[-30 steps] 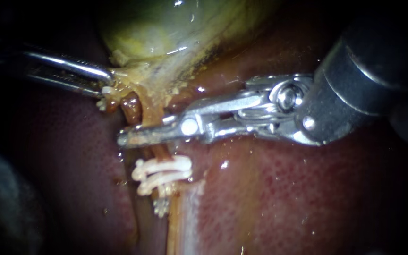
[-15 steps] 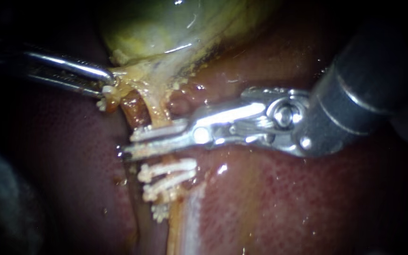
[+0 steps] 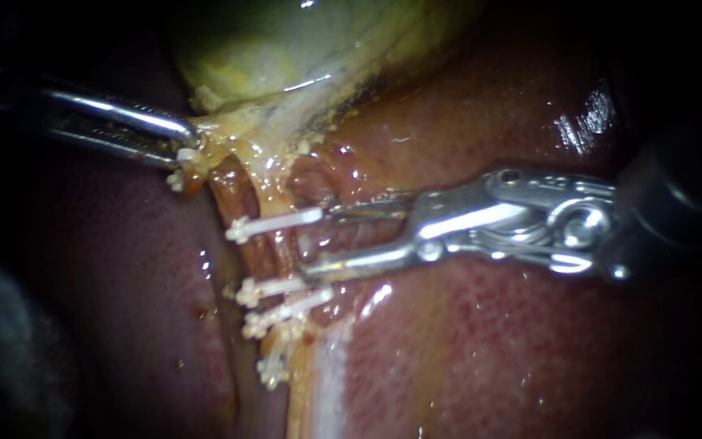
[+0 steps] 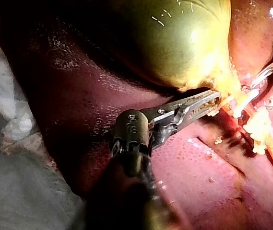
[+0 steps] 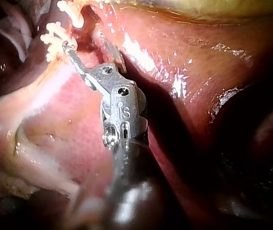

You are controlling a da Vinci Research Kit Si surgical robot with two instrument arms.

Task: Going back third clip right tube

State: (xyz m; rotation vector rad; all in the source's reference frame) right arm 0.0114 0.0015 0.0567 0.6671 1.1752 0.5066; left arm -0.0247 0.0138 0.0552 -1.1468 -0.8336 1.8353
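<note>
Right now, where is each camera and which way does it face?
Endoscope: close over the tissue, facing white ridged plastic clips; slim steel left tool and steel right tool show.
Left wrist: on the left arm, looking along left tool to the yellow-green gallbladder.
Right wrist: on the right arm, looking along right tool to the clips.
Shared: all three see the clips.

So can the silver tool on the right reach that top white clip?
Probably yes: the slender silver right instrument sits open right beside the uppermost white plastic clip, with nothing between them.
</note>
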